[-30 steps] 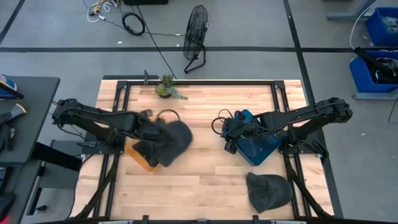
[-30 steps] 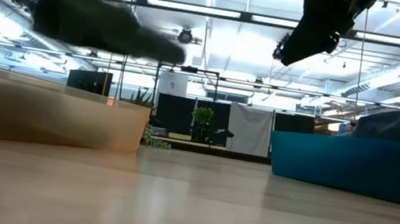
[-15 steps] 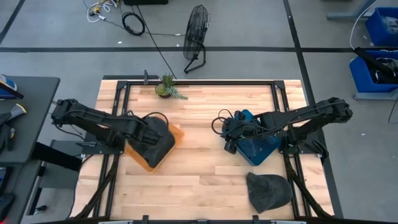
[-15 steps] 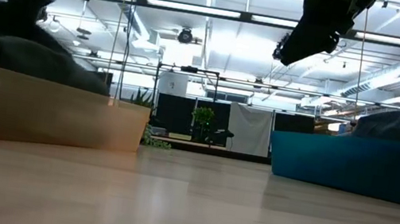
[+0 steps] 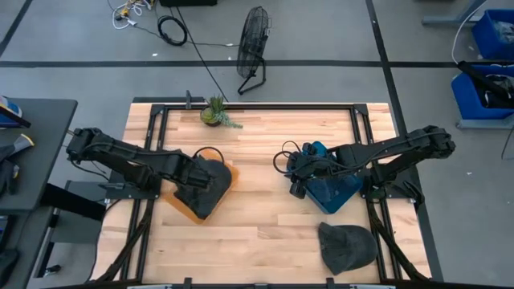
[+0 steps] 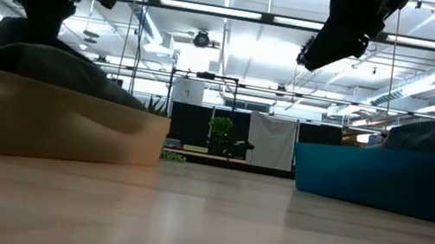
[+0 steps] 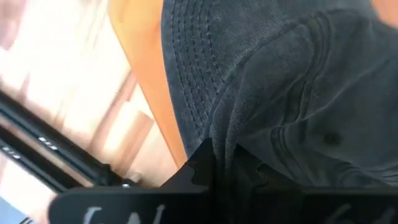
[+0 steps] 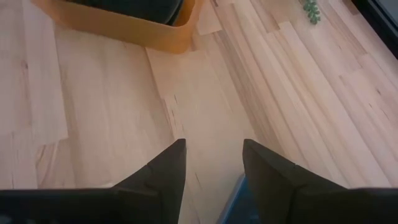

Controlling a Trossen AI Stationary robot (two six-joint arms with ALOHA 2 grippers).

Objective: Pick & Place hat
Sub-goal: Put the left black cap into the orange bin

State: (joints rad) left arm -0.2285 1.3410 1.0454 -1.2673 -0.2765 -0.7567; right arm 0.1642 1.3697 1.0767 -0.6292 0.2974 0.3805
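A dark grey hat point(image 5: 205, 186) lies in the orange bin point(image 5: 178, 205) on the table's left half; in the low view the hat point(image 6: 47, 64) humps above the bin's rim point(image 6: 52, 118). My left gripper point(image 5: 197, 171) stands over it, shut on its cloth. A second grey hat point(image 5: 347, 246) rests flat on the table near the near right corner. My right gripper point(image 5: 296, 175) hangs open in the air beside the blue bin point(image 5: 333, 191), touching nothing. My left gripper point(image 7: 227, 158) pinches a bunched fold of the hat's crown point(image 7: 249, 124) between its two fingers, coming from above and pointing down. The hat sits in the orange bin, its stitched brim point(image 7: 186, 68) against the bin wall point(image 7: 146, 68).
A small potted plant point(image 5: 215, 112) stands at the table's far edge. The blue bin point(image 6: 392, 180) holds a dark hump above its rim. Bare wood lies between the two bins and along the near edge. A fan point(image 5: 253, 48) stands on the floor beyond the table.
My left gripper, still shut on the hat, has moved toward the table's left edge and down. The hat, held in the air over the orange bin a second ago, now rests inside it.
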